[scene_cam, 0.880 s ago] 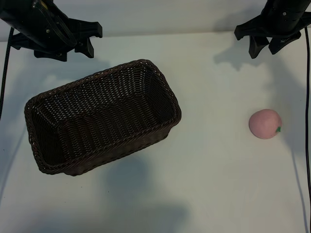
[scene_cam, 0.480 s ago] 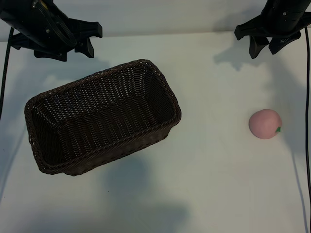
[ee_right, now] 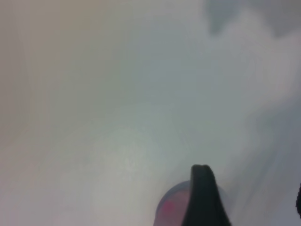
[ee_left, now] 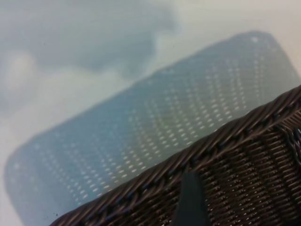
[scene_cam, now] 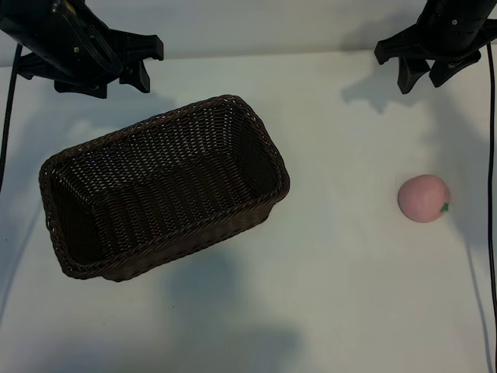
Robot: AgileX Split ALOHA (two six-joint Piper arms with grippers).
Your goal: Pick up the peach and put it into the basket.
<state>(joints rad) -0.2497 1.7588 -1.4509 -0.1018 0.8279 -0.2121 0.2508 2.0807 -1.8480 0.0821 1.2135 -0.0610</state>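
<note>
1. The bench point(scene_cam: 334, 295) is a plain white surface seen steeply from above, with both arms at its far edge.
2. The basket point(scene_cam: 163, 186) is a dark-brown woven wicker container with rounded corners and a braided rim. It lies at an angle on the left half of the bench, open side up, with nothing inside it.
3. The peach point(scene_cam: 423, 198) is a small, round, pale-pink fruit with a green stem mark on its right side. It rests on the bench near the right edge, well apart from the basket.
4. The left gripper point(scene_cam: 141, 66) hangs above the bench just beyond the basket's far rim, touching nothing. Its fingers are spread and hold nothing. In the left wrist view one dark fingertip point(ee_left: 190, 200) shows over the basket's point(ee_left: 244, 179) braided rim, with the basket's dotted shadow on the bench beyond.
5. The right gripper point(scene_cam: 425, 74) hangs at the far right corner, well behind the peach and clear of it. Its fingers are spread and empty. In the right wrist view one dark fingertip point(ee_right: 202, 195) partly covers the blurred pink peach point(ee_right: 170, 207).
</note>
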